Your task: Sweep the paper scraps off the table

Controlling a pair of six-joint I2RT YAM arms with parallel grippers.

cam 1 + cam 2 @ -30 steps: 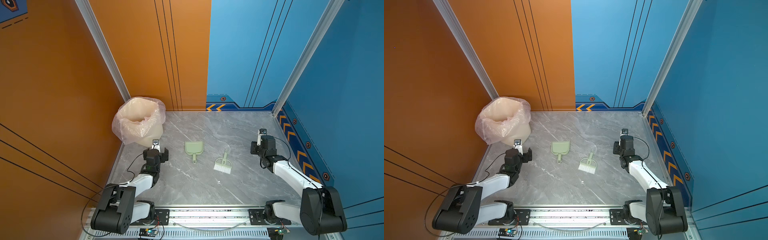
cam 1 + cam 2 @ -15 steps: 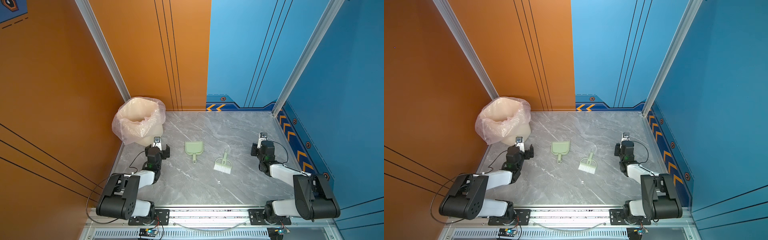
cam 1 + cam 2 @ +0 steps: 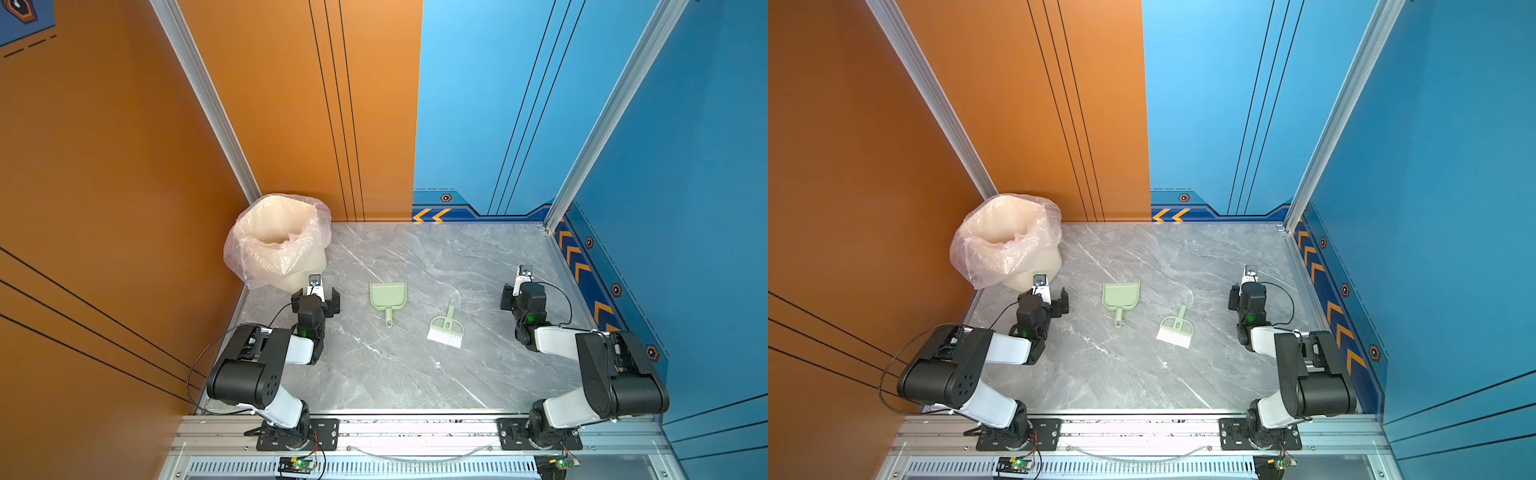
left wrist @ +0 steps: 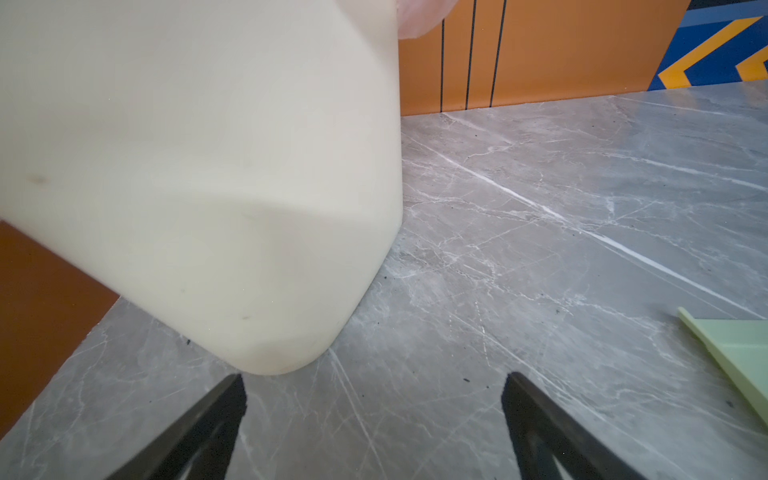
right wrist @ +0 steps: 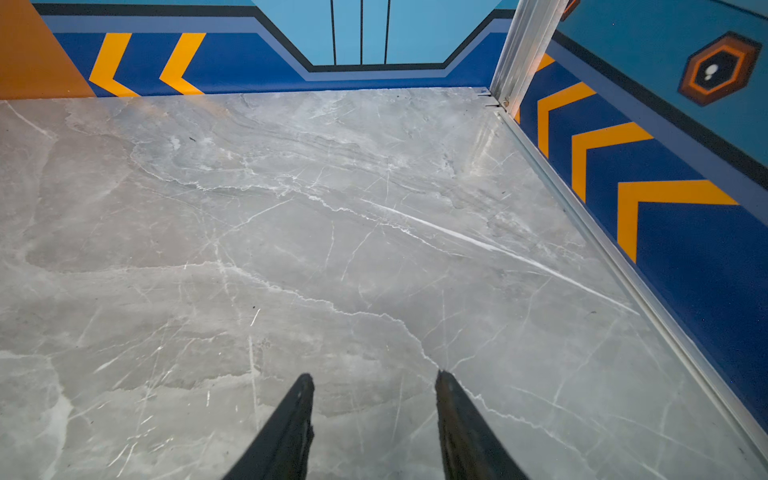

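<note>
No paper scraps show in any view. The grey marble table carries a pale green dustpan and a matching brush near its middle. My left gripper hovers low beside the bin's base, left of the dustpan, open wide and empty. My right gripper sits low on the right side, right of the brush. Its jaws stand partly apart with only bare table between them.
A cream bin lined with a clear bag stands in the back left corner, close in front of my left gripper. A corner of the dustpan shows in the left wrist view. Orange and blue walls enclose three sides.
Both arms still reach forward from their bases, elbows raised. The grippers stayed low and nearly in place. Dustpan and brush have not moved.
</note>
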